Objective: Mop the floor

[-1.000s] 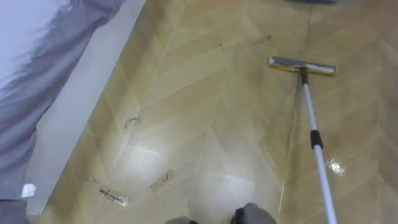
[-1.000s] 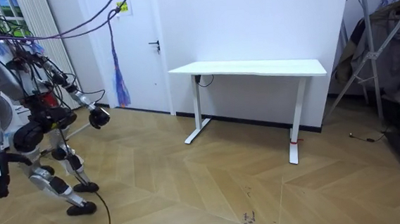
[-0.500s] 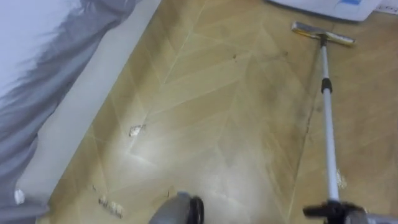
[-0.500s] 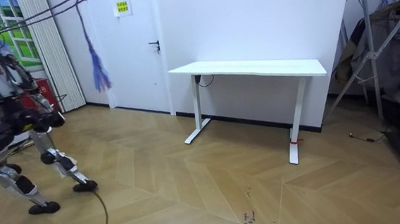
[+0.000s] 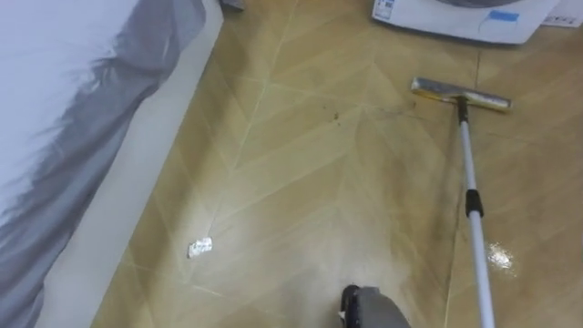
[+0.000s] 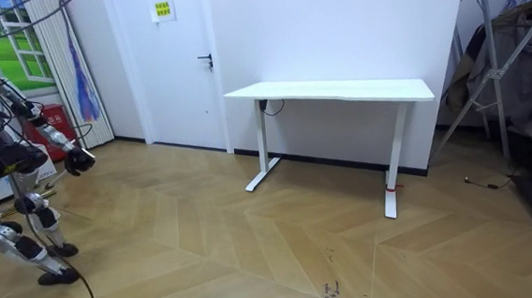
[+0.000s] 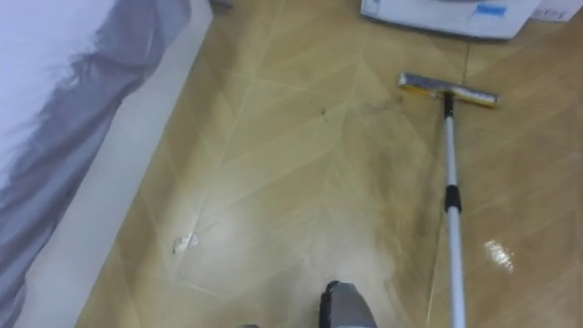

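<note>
A bed (image 5: pixel 55 109) with a grey sheet takes up the left side, and its white edge (image 5: pixel 118 210) runs along the wooden floor (image 5: pixel 301 182). A small white scrap (image 5: pixel 199 246) lies on the floor just beside that edge, near the robot. To the right is the mop (image 5: pixel 469 182). Its flat head (image 5: pixel 460 94) lies on the floor at the far end, and its long pale pole runs back toward the robot and out of the near edge. A black ring (image 5: pixel 473 202) sits partway down the pole. A shiny wet spot (image 5: pixel 499 258) is on the floor just right of the pole. A low white box (image 5: pixel 455 14) stands at the far right, near the mop head but not touching it.

In the room view the robot stands at the room view's left, leaning forward, with a red thing (image 6: pixel 53 122) behind it. One arm is stretched out with a dark robot hand (image 6: pixel 79 160) at the end (too small to tell if it is open or closed, or whether it is the left or the right one). Further right come a white door (image 6: pixel 180 61), a white table (image 6: pixel 337 91) against the wall, and a clothes rack (image 6: pixel 512 47) at the far right.
</note>
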`<state>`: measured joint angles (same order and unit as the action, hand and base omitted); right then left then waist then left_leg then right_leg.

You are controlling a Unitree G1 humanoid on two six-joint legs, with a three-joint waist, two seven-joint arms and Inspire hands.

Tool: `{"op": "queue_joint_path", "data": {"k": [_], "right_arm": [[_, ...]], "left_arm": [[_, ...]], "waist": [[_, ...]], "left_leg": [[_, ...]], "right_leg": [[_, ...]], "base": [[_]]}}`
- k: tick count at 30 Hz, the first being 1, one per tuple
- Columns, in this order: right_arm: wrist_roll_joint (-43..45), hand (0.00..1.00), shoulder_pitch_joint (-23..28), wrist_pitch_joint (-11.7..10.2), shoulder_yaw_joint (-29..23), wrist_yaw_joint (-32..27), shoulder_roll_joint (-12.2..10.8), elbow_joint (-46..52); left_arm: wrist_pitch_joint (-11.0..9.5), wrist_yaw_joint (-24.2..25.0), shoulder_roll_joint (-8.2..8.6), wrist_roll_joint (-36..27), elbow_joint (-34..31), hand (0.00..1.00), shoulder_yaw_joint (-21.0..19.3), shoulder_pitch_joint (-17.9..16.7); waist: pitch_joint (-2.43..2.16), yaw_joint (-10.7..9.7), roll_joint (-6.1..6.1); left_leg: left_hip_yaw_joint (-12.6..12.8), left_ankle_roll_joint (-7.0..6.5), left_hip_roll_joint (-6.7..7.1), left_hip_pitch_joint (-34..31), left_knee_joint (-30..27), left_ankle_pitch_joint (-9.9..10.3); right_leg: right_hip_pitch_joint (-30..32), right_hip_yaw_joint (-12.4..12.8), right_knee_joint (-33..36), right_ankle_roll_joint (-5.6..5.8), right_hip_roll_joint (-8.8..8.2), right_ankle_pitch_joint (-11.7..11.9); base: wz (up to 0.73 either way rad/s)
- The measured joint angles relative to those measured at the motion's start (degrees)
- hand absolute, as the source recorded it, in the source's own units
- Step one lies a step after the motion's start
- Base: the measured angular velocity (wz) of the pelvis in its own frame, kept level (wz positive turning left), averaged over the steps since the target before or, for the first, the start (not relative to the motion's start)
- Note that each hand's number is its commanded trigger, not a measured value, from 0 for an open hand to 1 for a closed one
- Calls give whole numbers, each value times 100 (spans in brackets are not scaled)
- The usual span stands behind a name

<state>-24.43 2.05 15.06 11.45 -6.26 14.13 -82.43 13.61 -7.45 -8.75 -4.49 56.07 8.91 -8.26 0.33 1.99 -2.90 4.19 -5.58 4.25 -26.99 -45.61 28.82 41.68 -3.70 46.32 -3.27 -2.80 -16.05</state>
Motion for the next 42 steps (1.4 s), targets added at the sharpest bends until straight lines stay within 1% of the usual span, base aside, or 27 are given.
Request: {"op": "queue_joint_path", "data": {"k": [1,2,3,4,5,6,7,8,9,10,11,12,13,15,16,18,19,20,23,24,25,28,31,32,35,40,42], "right_arm": [[5,100,-207,2,-39,-47,16,-68],[0,100,-449,60,-71,-96,44,-139],[-17,100,-584,89,-100,-115,66,-162],[-43,100,-862,108,-102,-116,129,-165],[-71,100,-1004,105,-100,-118,160,-157],[-140,100,-1297,90,-96,-119,201,-123],[-318,100,-1485,41,-89,-113,223,-90],[-403,100,-1690,-19,-150,-99,228,-9],[-453,100,-1772,-25,-154,-72,211,25],[-564,100,-1831,19,-164,19,157,-47],[-611,100,-1779,-1,-170,50,122,-50],[-689,100,-1641,-11,-206,123,91,-33],[-700,100,-1518,-15,-200,195,100,-26],[-700,100,-1287,-143,-201,291,135,-12],[-670,100,-1093,-215,-202,346,138,-7],[-556,100,-773,-319,-218,429,144,-12],[-328,100,-571,-337,-261,447,161,-22],[-100,100,-394,-343,-313,440,171,-50],[348,100,-94,-318,-397,443,161,-140],[506,100,26,-288,-390,450,147,-236],[649,100,204,-244,-388,456,129,-247],[934,100,418,-107,-397,574,73,-243],[1190,100,482,-30,-528,736,11,-207],[1314,100,490,13,-592,777,-47,-172],[1382,100,546,184,-614,903,-117,19],[1549,100,509,247,-617,900,-126,28],[1596,100,499,286,-616,894,-144,78]], "left_arm": [[-14,-57,33,-34,14,0,9,17],[-24,-100,48,-58,15,0,11,15],[-24,-105,48,-64,16,0,12,-5],[-10,-127,47,-50,21,0,9,-17],[-1,-151,47,-49,18,0,9,-16],[-2,-232,36,-29,-59,0,1,-11],[-40,-294,19,-25,-129,0,3,17],[-76,-318,20,-31,-129,0,3,17],[-88,-317,14,-42,-93,0,2,15],[-81,-316,12,-44,-35,0,2,-20],[-80,-315,5,-43,-32,0,-3,-33],[-74,-311,-5,-44,-10,0,-20,-30],[-75,-297,-14,-45,55,0,-20,-23],[-95,-265,-7,-30,87,0,-101,22],[-132,-235,-12,-18,97,0,-207,13],[-160,-189,0,53,78,0,-396,-25],[-158,-180,42,167,82,0,-546,-40],[-167,-166,67,242,93,0,-659,-51],[-217,-118,67,251,153,0,-831,-103],[-212,-103,66,252,138,0,-898,-186],[-206,-100,66,247,142,0,-937,-252],[-169,-84,58,228,150,0,-994,-398],[-145,-50,86,230,131,0,-1095,-451],[-133,-46,80,240,132,0,-1101,-482],[-69,-29,80,253,132,0,-1127,-510],[47,-25,63,277,216,0,-1143,-520],[97,-14,62,277,251,0,-1154,-513]], "waist": [[14,-14,1],[35,5,33],[51,8,74],[69,72,101],[74,144,126],[98,250,211],[143,298,294],[146,365,306],[149,393,317],[122,453,311],[112,454,297],[130,451,325],[128,443,338],[129,425,300],[125,392,299],[96,302,276],[67,288,242],[46,271,218],[2,193,155],[-9,108,148],[-47,68,132],[-75,-50,189],[-68,-167,318],[-57,-181,360],[-60,-174,490],[-46,-161,512],[-26,-161,520]], "left_leg": [[26,49,-63,-26,-286,-26],[39,235,-114,-100,-695,-136],[40,327,-161,-129,-865,-191],[41,494,-204,-194,-1194,-344],[53,525,-231,-239,-1291,-374],[28,540,-268,-409,-1162,-343],[20,535,-337,-663,-796,-342],[-72,615,-383,-859,-227,-437],[-131,575,-392,-908,16,-622],[-163,503,-413,-824,249,-1044],[-179,429,-421,-723,330,-1051],[-180,380,-397,-526,501,-1071],[-197,304,-359,-370,667,-1114],[-237,261,-339,-141,858,-1119],[-243,224,-300,78,1026,-1125],[-249,179,-224,386,1271,-1132],[-236,160,-190,589,1408,-1121],[-199,156,-154,787,1568,-1120],[-117,155,-156,1185,1855,-1121],[-109,158,-160,1418,2006,-1123],[-101,167,-161,1668,2171,-1129],[24,208,-167,2222,2533,-1154],[44,239,-188,2580,2755,-1184],[41,247,-206,2691,2849,-1188],[49,266,-271,2882,2992,-1200],[35,266,-300,3041,3018,-1200],[35,266,-300,3113,3025,-1200]], "right_leg": [[-86,-53,95,-37,2,-138],[-184,-72,196,-88,12,-265],[-230,-68,219,-108,38,-308],[-322,-9,255,-137,89,-371],[-348,50,254,-147,117,-385],[-359,163,241,-135,150,-402],[-384,212,166,-99,161,-385],[-459,206,15,-26,192,-305],[-514,205,-51,-14,195,-292],[-688,184,-205,21,199,-268],[-797,168,-284,48,193,-256],[-1009,107,-485,98,192,-231],[-1169,87,-689,145,178,-200],[-1494,44,-990,200,171,-149],[-1728,2,-1146,215,119,-144],[-2001,0,-1294,266,56,-173],[-2162,7,-1373,293,26,-188],[-2289,38,-1409,311,0,-199],[-2604,44,-1630,312,2,-199],[-2818,43,-1816,312,17,-199],[-3053,44,-1960,312,29,-199],[-3526,54,-2256,299,61,-193],[-3884,51,-2500,272,97,-170],[-3992,55,-2598,264,119,-156],[-4208,73,-2860,266,174,-86],[-4417,37,-3066,271,214,-6],[-4493,48,-3082,267,216,-2]], "base": [[10],[8],[-6],[-19],[-26],[-21],[-13],[-8],[-16],[-12],[0],[14],[15],[9],[14],[11],[-10],[-18],[-21],[-13],[-13],[-20],[-8],[-3],[-4],[-9],[-13]]}}
